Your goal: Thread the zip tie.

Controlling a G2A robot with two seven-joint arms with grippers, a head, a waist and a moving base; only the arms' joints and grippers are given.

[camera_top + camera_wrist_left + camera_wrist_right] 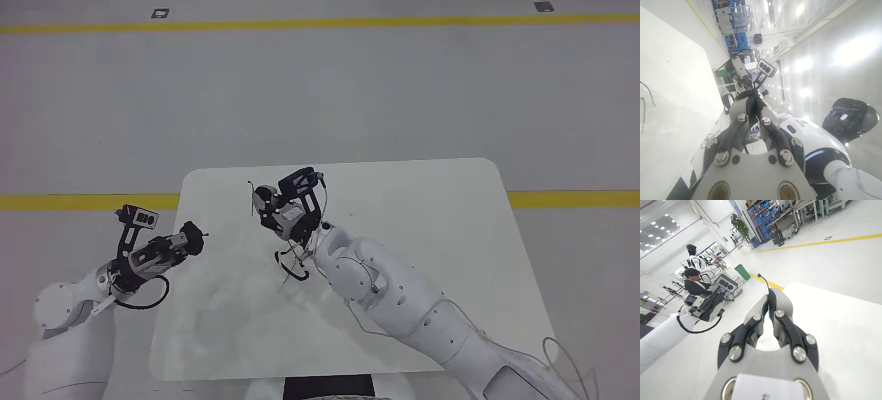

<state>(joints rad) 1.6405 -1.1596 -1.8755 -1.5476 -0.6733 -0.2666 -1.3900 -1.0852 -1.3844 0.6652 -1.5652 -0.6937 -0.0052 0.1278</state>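
1. The zip tie is a thin black plastic strip pinched in the right gripper. It is held up above the desk, and a short end with a small block curves out past the fingertips.
2. It looks very light, springy and slick. It would likely bow or twist if pushed from far back, so the best hold is close behind the end being fed. The short length sticking out now suits that.
3. The right gripper is clamped narrow on the strip, over the left-middle of the desk.
4. The left gripper sits at the desk's left edge, well apart, with its pads pressed together. I cannot tell whether anything thin lies between them.
5. Spare black ties lie on the desk under the right arm.
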